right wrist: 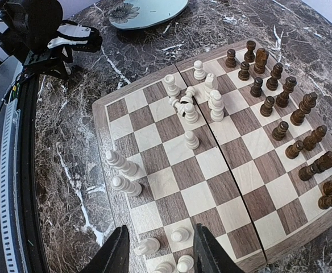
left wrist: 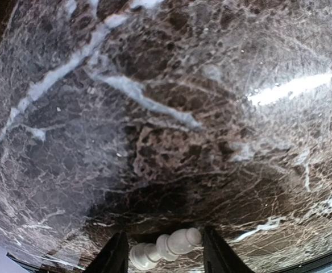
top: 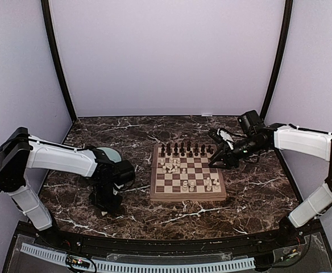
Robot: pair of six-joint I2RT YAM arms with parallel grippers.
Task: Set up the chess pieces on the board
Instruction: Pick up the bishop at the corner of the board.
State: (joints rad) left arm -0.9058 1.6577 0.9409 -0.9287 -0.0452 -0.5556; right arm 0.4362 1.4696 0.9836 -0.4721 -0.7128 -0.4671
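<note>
Two arms; left gripper, left of the board, brackets a lying white chess piece, grip unclear; right gripper over the board's right side gapes empty.

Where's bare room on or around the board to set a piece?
Free: centre squares of the board, between white cluster and dark pieces; bare table in front of it. Crowded: around both groups.

One board. One pale plate. Dark chess pieces: about sixteen, crowded, exact count unclear. White chess pieces: roughly thirteen stood on board; one white piece lay off it.
</note>
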